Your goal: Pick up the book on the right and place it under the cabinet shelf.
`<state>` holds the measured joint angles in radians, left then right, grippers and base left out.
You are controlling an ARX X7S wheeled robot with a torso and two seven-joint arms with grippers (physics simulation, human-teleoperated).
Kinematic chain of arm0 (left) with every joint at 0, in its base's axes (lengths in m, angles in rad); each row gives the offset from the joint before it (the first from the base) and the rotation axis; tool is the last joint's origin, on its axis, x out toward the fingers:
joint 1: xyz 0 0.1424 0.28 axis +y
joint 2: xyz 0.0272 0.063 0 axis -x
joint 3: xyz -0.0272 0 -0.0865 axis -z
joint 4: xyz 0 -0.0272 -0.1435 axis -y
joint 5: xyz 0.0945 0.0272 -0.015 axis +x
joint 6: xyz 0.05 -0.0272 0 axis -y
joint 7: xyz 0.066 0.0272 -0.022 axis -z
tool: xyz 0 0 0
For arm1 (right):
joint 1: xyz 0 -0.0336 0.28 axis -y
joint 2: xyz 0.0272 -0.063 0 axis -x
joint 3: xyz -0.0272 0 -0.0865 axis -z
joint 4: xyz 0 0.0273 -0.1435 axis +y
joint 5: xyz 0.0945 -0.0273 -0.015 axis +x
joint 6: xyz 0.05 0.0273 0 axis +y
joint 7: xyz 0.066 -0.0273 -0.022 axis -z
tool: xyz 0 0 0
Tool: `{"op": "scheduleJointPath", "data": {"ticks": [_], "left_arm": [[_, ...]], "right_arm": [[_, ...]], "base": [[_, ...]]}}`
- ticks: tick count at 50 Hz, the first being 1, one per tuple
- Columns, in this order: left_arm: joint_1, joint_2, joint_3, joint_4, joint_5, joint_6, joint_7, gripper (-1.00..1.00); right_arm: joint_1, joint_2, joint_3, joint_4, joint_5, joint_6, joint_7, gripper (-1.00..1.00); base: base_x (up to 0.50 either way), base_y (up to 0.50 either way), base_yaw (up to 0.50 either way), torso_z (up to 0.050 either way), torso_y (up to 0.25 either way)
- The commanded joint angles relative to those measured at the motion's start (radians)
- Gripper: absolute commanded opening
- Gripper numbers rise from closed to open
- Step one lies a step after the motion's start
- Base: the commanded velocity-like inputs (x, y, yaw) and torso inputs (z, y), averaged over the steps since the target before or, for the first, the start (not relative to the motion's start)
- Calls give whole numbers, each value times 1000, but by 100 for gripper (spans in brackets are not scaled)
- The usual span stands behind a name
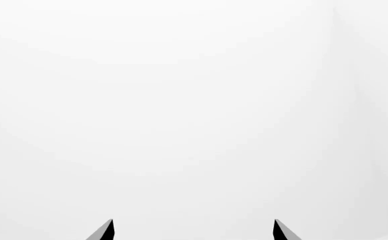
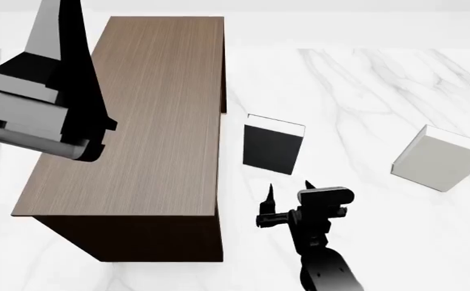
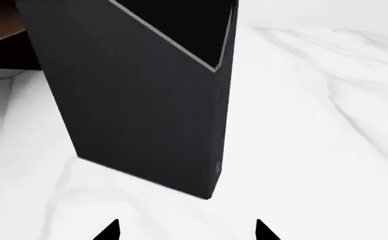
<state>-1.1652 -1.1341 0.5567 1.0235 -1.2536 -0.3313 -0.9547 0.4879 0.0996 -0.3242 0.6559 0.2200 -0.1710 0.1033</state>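
Book [image 2: 441,159] upright on marble table [image 2: 364,85], cover facing robot, untouched.

The left arm [image 2: 45,103] is blocky grey with black faces; the right gripper [image 2: 289,189] is black with 2 pointed fingers.

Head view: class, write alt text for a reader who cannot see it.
A dark wooden cabinet stands on a white marble table, with a black book and a white book upright beside it. The right gripper is open near the black book.
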Motion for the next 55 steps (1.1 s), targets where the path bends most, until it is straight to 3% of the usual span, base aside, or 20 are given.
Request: {"op": "scheduleJointPath", "data": {"ticks": [1, 20, 55], "left_arm": [[-9, 1, 7, -2, -5, -4, -6, 100], [-26, 5, 25, -6, -23, -26, -16, 100], [-63, 6, 35, -3, -55, -34, -26, 100]], "right_arm": [[-116, 84, 52, -16, -115, 162, 117, 100], [-214, 158, 74, -376, -71, 349, 131, 100], [-281, 241, 109, -810, 1, 578, 161, 100]], "base": [[0, 0, 0, -10, 0], [0, 0, 0, 0, 71], [0, 0, 0, 0, 125]]}}
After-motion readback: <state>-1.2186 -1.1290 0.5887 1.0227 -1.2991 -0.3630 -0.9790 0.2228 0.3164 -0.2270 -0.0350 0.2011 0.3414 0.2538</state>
